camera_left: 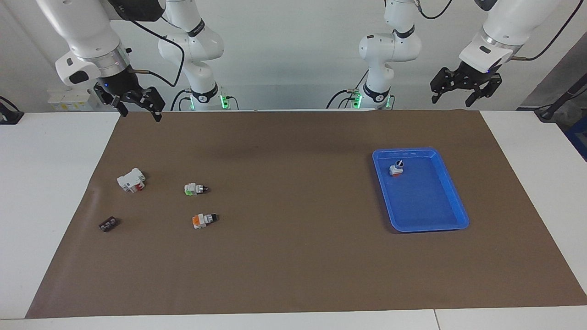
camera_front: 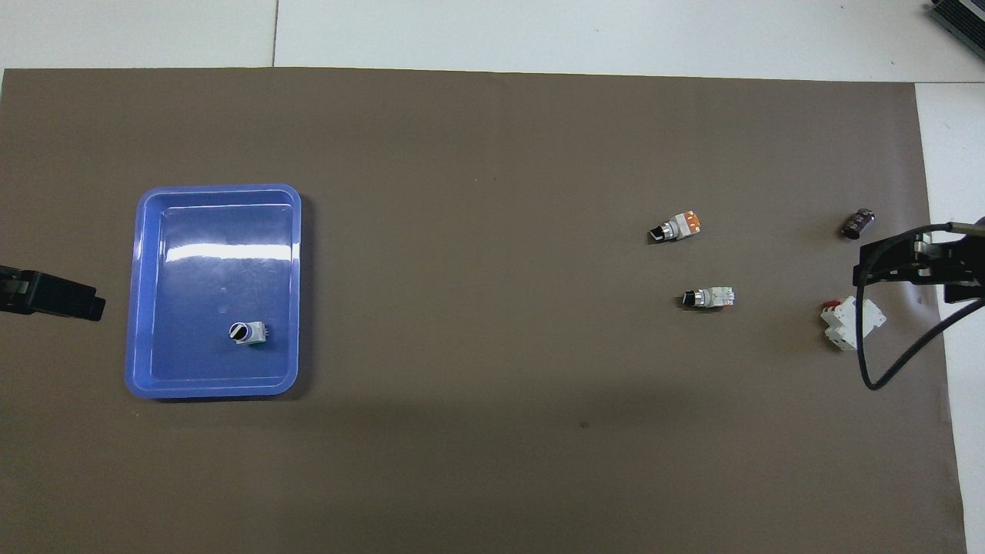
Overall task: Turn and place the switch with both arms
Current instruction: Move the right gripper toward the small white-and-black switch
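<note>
The white desk (camera_left: pixel 55 192) is carrying a brown mat (camera_left: pixel 293 256) that is covering most of its top. Both arms are hanging raised at the mat's two ends, waiting: the left arm (camera_left: pixel 504 32) is holding its left tool (camera_left: pixel 464 89) over the middle of the mat's edge at its own end, fingers spread wide and gripping nothing; the right arm (camera_left: pixel 87 41) is holding its right tool (camera_left: pixel 133 103) over the middle of the mat's edge at the right arm's end, also spread wide and gripping nothing. A blue tray (camera_left: pixel 451 195) is lying flat on the mat toward the left arm's end, with one orange-based switch (camera_left: pixel 396 168) standing upright in it, knob up, in the part nearer to the robots. Toward the right arm's end, a white block (camera_left: pixel 131 179) with red on it is lying on the mat. The green-based switch (camera_left: pixel 195 189) is lying on its side beside that block, more toward the middle of the desk, well apart from the tray and from both tools, its black knob pointing toward the left arm's end. A second orange-based switch (camera_left: pixel 203 220) is lying on its side just farther from the robots than the green one, not touching it. A small dark part (camera_left: pixel 108 224) is lying farther from the robots than the white block, near the mat's edge.
</note>
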Robot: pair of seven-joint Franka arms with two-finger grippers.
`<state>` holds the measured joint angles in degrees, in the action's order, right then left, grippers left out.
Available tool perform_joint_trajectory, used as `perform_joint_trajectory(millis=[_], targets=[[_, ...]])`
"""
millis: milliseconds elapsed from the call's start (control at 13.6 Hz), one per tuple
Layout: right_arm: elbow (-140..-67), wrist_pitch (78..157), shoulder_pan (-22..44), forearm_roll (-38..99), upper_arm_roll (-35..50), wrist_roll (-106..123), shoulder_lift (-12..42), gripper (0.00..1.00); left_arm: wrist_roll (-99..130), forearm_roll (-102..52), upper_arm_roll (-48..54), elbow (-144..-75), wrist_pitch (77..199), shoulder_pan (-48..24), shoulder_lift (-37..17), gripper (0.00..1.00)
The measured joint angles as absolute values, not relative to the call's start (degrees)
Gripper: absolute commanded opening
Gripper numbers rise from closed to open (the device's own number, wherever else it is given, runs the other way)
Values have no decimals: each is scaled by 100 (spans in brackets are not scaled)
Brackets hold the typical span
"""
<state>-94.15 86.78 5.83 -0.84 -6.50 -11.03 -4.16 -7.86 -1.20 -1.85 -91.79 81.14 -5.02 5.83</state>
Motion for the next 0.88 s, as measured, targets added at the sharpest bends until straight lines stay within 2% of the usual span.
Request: perform_joint_trajectory(millis=[441,883], targets=[[-9415,8708,582,-83,-655,-1103,-421,100,-786,-120,-185,-9179,8114,-502,583,100],[-9429,9221,626,-111,-649,-1105,-549,100,-786,-120,-185,-9179,8114,-502,583,100]])
